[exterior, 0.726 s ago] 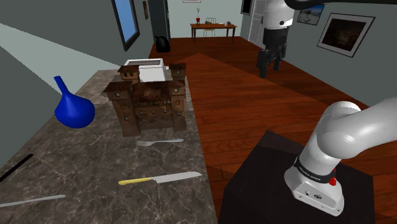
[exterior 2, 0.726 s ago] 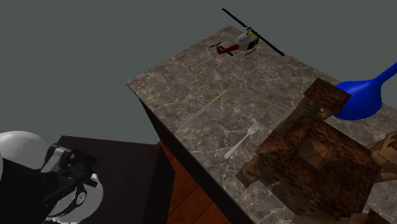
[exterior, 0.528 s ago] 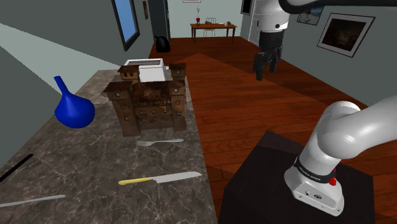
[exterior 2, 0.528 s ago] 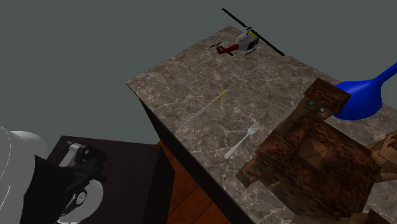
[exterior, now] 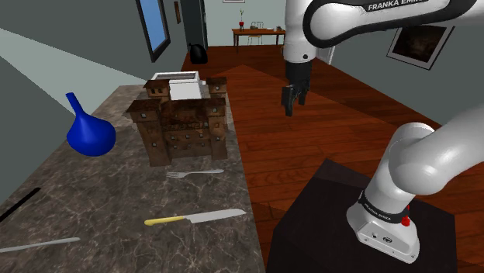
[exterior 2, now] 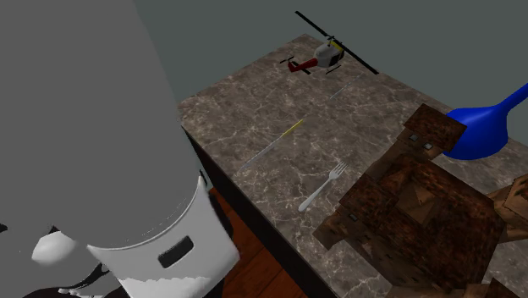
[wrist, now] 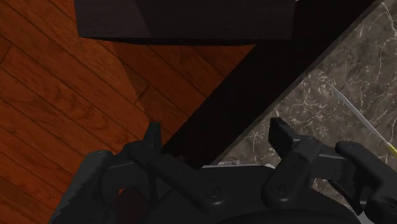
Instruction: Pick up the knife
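Well, the jaws are hanging open off the bench. The knife is lying flat at their seven o'clock, shoulder view, inviting a downward pinch.

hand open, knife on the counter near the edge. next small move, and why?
Probably swing the hand toward the shoulder view's lower left, over the counter, to get above the knife. The hand hangs open and high over the wooden floor, off the counter's edge, while the knife lies flat near that edge, yellow handle away from it. Descending comes after lining up.
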`<state>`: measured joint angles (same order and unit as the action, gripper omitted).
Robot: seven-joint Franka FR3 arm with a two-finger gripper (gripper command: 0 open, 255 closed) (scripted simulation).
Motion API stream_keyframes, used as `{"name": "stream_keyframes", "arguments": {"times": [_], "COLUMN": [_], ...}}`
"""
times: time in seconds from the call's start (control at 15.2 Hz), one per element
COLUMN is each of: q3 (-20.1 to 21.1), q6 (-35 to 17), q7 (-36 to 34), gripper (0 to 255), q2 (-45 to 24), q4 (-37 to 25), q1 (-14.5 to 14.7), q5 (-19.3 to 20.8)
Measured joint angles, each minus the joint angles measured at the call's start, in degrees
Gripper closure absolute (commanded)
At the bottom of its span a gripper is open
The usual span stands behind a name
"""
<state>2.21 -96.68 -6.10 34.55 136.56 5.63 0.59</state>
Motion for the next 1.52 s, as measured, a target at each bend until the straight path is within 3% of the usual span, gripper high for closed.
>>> {"name": "stream_keyframes", "arguments": {"times": [0.66, 1.52], "q3": [4.22, 10.8], "q6": [-14.93, -28.16], "q7": [4.08, 7.76], "gripper": [0, 0], "q2": [-15.11, -36.79], "q4": [-1.08, -10.98], "q1": [5.75, 12.32], "q5": [-3.02, -3.02]}}
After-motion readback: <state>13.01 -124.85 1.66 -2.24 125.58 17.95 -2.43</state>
